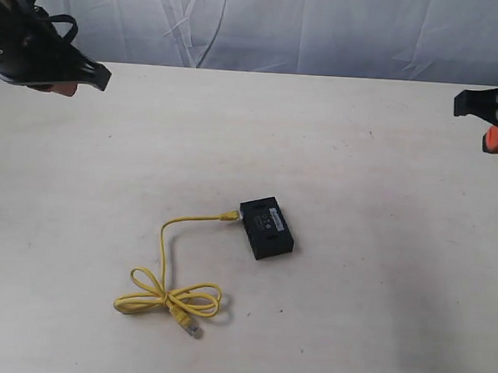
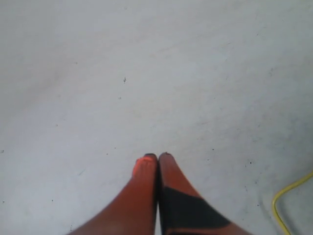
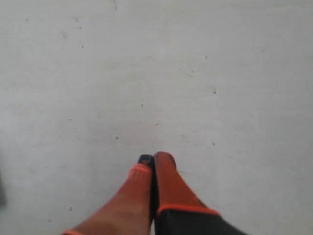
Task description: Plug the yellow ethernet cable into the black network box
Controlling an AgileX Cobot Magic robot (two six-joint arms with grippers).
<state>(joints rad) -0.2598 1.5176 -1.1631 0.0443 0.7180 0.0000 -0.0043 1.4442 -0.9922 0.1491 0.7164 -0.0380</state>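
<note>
Jaws, two sets, both empty. Left jaws: pressed together, orange fingertips meeting with nothing between them, hanging over bare tabletop at the far left of the exterior view; only a yellow arc of cord shows at the margin of the left wrist view. Right jaws: likewise closed flat, fingertips touching, over bare surface at the far right, well apart from all task items. Placement of both arms reads as parked clear of the work, leaving the middle unobstructed. Item one: yellow ethernet cable, lying on the tabletop, its lower part gathered in loose loops so the slack stays compact, a second plug lying free just beside the loops. Its upper run bends up and across to a plug that touches the left end of item two. Item two: black network box, flat on the tabletop near the centre, white label upward, ports presumably on the end facing the cord. Whether the plug is fully seated or merely resting against the port cannot be told at this size. Backdrop: grey cloth.
</note>
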